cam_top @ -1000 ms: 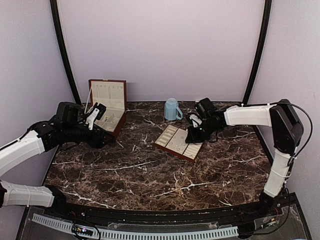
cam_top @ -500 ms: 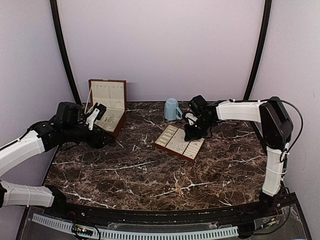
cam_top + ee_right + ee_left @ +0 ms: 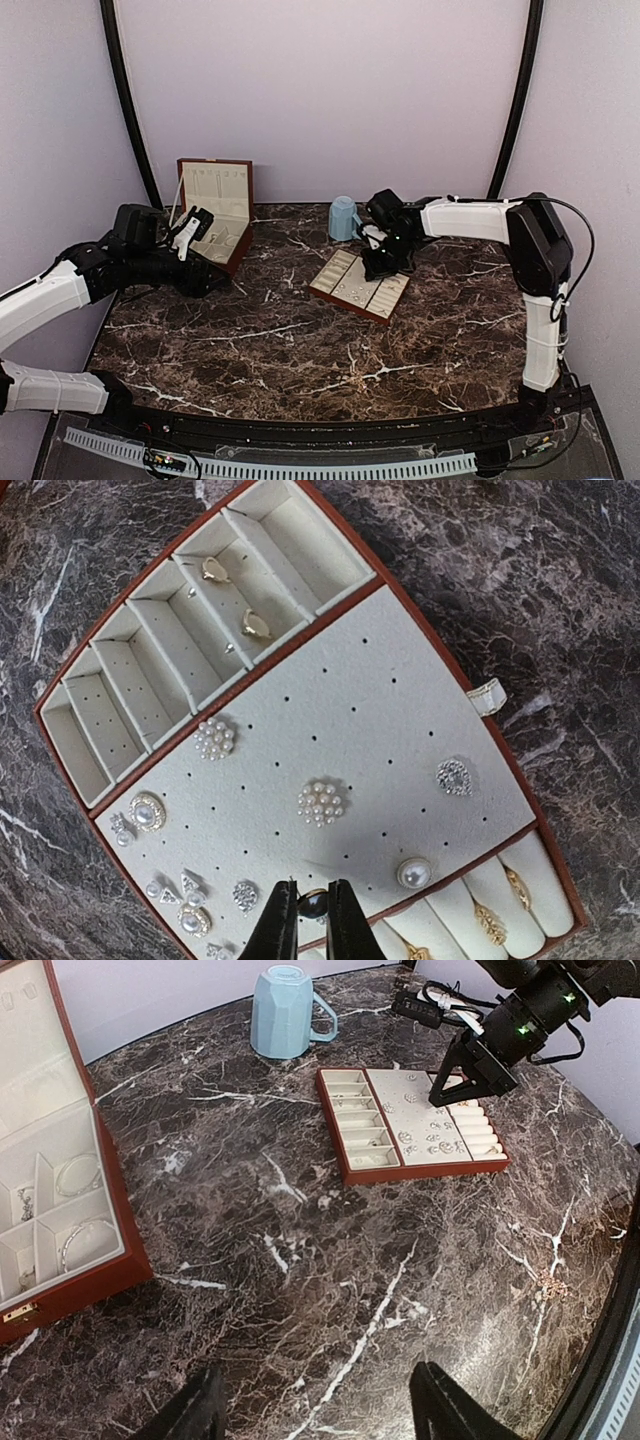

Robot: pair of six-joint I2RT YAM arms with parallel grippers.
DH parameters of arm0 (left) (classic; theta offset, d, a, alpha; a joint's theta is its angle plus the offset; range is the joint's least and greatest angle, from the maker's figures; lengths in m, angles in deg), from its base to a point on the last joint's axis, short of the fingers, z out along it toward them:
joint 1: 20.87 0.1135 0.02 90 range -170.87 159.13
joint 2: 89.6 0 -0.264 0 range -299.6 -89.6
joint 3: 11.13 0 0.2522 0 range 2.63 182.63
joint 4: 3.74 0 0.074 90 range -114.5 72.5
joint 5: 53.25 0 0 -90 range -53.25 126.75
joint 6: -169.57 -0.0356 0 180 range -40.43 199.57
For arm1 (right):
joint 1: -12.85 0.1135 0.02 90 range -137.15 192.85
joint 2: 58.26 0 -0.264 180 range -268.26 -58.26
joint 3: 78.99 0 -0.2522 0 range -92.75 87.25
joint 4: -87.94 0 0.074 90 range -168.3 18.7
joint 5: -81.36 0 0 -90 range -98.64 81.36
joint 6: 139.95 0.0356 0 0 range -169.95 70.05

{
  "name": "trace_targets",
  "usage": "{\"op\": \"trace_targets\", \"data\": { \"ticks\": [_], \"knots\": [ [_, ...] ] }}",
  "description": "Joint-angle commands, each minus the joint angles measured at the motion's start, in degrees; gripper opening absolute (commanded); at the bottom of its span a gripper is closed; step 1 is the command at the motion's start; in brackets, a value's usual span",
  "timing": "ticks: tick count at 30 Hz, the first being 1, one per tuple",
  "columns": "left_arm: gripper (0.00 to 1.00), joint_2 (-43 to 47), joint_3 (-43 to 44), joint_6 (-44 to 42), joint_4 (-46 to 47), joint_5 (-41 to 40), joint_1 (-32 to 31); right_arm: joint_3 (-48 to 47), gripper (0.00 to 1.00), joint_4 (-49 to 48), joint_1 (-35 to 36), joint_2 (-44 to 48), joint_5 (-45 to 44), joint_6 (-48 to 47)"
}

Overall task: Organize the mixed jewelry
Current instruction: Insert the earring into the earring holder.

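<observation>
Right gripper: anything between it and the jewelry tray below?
Nothing visible. The right gripper, closed on a small gold piece, hangs above the tray where its pad meets the ring rolls; nearby earrings sit off to the sides.

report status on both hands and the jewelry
Left hand open by the box. Right hand shut on a gold piece over the tray. Nothing in the way.

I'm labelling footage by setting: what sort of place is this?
Probably a robot lab test cell, not a shop: two robot arms reach over a marble-look table inside plain lilac walls, with a jewelry tray and wooden box staged as props.
</observation>
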Motion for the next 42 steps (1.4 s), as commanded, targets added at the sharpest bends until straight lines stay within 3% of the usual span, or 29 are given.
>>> {"op": "trace_targets", "data": {
  "ticks": [1, 42],
  "knots": [
    [0.66, 0.01, 0.01, -0.96, -0.95, 0.74, 0.24, -3.14, 0.09, 1.33, 0.96, -1.59, -1.97, -1.14],
    [0.66, -0.34, -0.08, -0.9, -1.05, 1.66, 0.29, -8.35, 0.08, 4.65, 2.57, -6.19, -7.36, -2.43]
  ]
}}
